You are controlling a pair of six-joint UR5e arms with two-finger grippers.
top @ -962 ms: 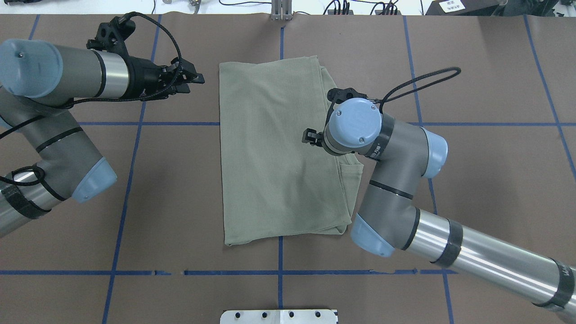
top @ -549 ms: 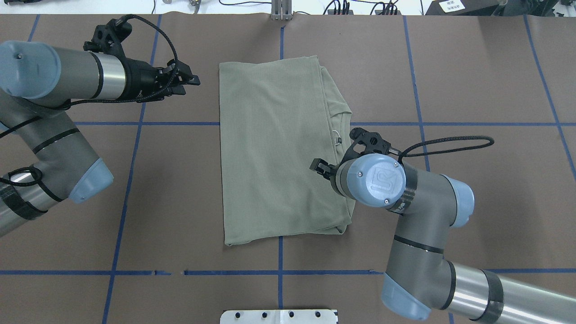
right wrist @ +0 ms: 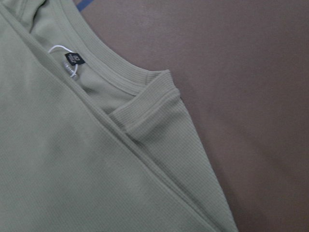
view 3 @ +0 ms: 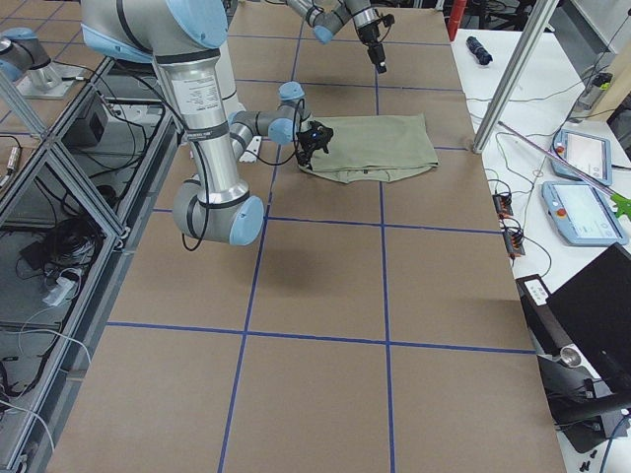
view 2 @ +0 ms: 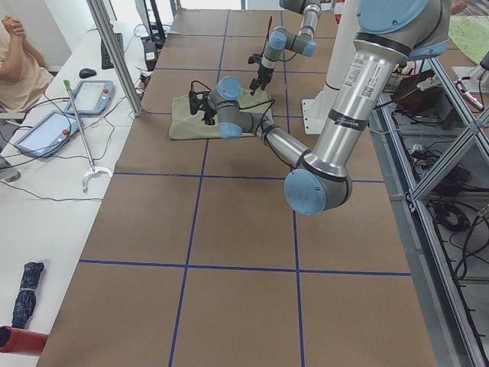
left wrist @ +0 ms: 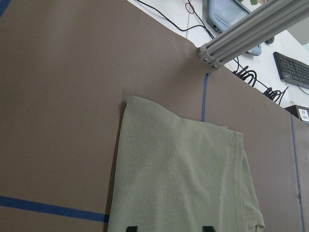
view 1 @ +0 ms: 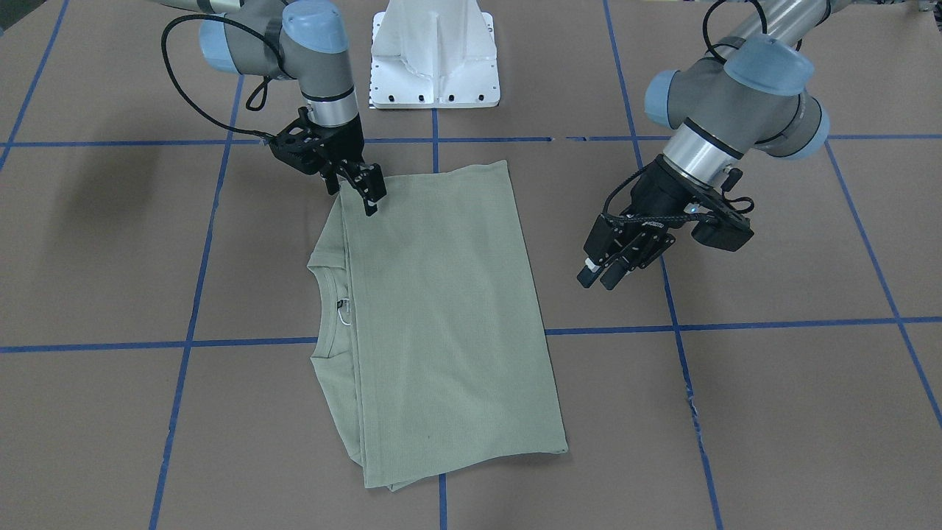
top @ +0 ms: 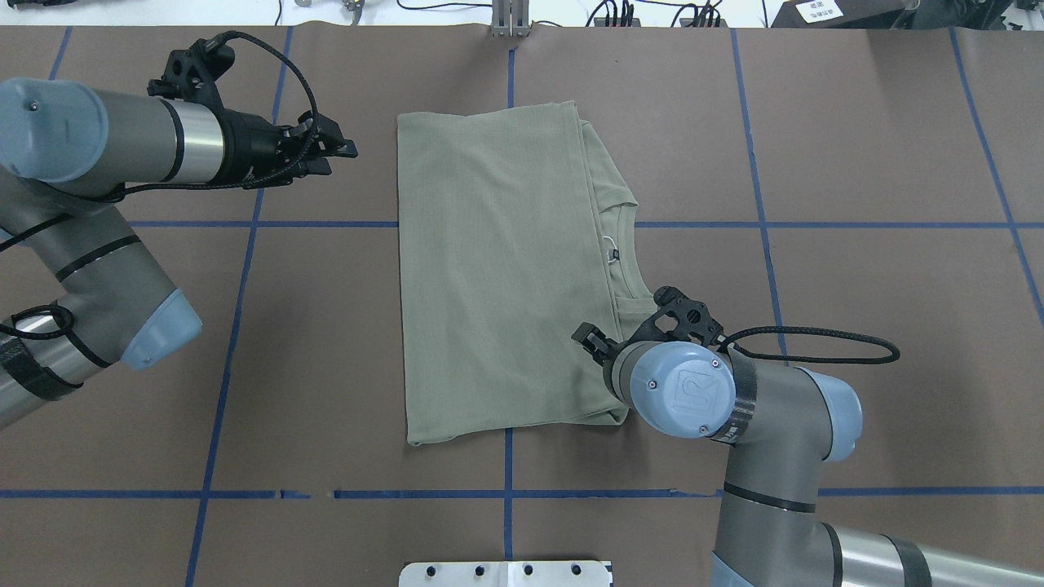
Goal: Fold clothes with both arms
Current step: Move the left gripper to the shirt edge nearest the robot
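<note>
The sage-green shirt (top: 497,269) lies folded into a tall rectangle mid-table, its ribbed collar and neck label (top: 613,255) showing along the right edge. My right gripper (top: 589,340) hovers over the shirt's near right corner, seen at the fabric's top-left corner (view 1: 364,193) in the front-facing view; it looks open and holds nothing. Its wrist view shows collar, label (right wrist: 74,59) and a folded ribbed edge, with plain shirt and bare table around them. Well to the left of the shirt (view 1: 441,309), my left gripper (top: 341,156) is open and empty above bare table (view 1: 597,278); its wrist view looks at the shirt's far edge (left wrist: 183,174).
The white pedestal base (view 1: 434,51) stands at the robot's edge of the table. Blue tape lines (top: 506,493) grid the brown surface. An aluminium post (left wrist: 251,31) rises at the far edge. A person (view 2: 19,61) sits beside tablets at a side table.
My right arm has travelled along the shirt's right edge from its middle to the near corner, uncovering the collar. The left gripper has drawn back slightly to the left.
</note>
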